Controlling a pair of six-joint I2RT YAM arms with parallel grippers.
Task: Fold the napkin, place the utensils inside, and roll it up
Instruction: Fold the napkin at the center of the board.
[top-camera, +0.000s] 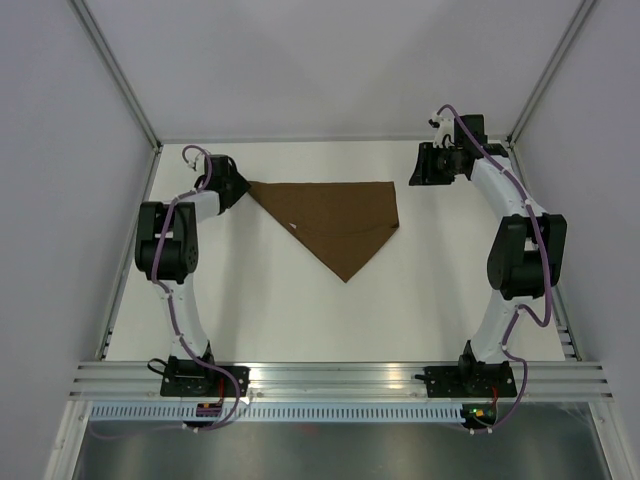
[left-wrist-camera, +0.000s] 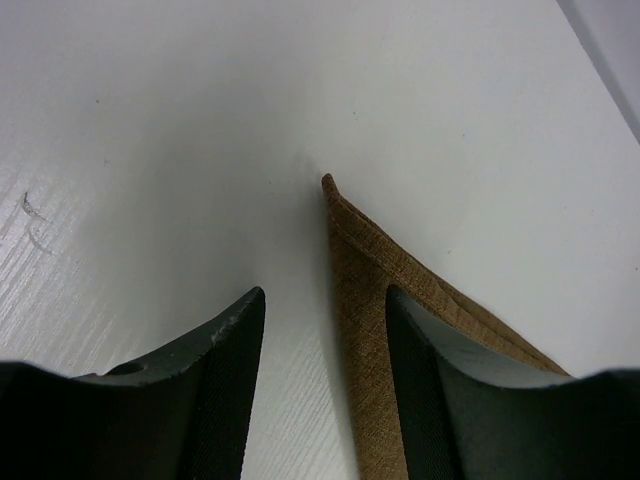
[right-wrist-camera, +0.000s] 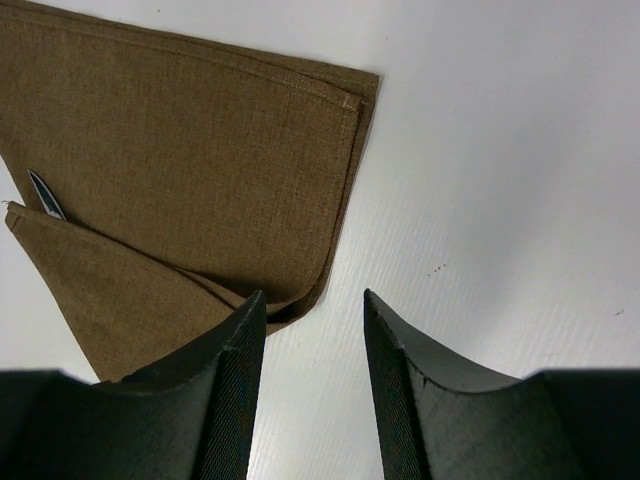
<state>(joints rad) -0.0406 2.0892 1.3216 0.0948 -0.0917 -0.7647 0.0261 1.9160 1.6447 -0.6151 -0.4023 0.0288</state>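
Robot lab test cell: my left arm (top-camera: 168, 245) and right arm (top-camera: 522, 255) stand bolted to an aluminium rail (top-camera: 340, 374) at the near edge of a white table (top-camera: 300, 320). Plain white panels (top-camera: 330, 60) on metal posts (top-camera: 113, 68) box the table in, and purple cables (top-camera: 178, 312) run along both arms.

The dark-brown napkin (top-camera: 335, 215) lies flat, folded into an uneven four-cornered shape, on the far half of the table (top-camera: 300, 310), 1 corner pointing at its near edge.
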